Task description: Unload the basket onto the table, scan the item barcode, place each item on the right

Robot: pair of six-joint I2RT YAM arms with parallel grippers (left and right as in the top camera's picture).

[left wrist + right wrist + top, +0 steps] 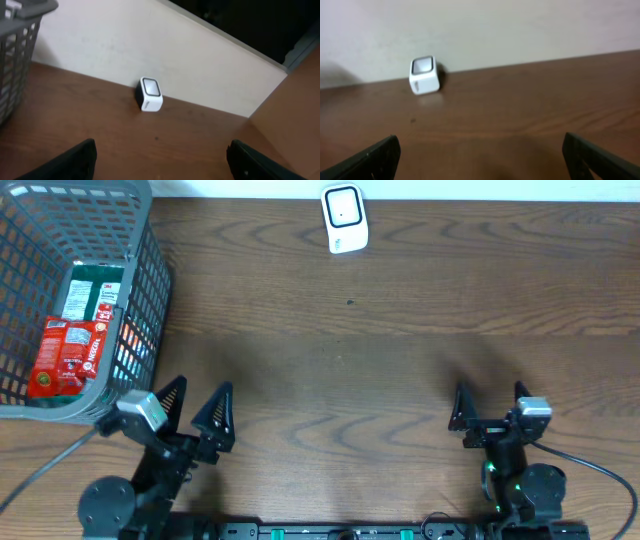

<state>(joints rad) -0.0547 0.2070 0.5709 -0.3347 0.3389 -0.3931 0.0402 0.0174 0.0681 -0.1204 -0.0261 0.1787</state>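
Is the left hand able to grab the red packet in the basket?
Probably yes. The basket is open on top, the red packet lies uncovered, and the open left hand sits right beside it.

Grey wire basket [150, 280] sits at far-left corner of wood-grain table [350, 370], tall mesh sides, partly out of shot. Pale wall [150, 45] runs along table's back edge. Black cable [40, 472] trails off near-left edge.

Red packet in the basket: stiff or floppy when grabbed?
The red packet looks like a flat printed pouch: probably light and floppy, likely sagging if pinched at an edge. Its film may be slippery. Lying low in the basket, it will hardly roll.
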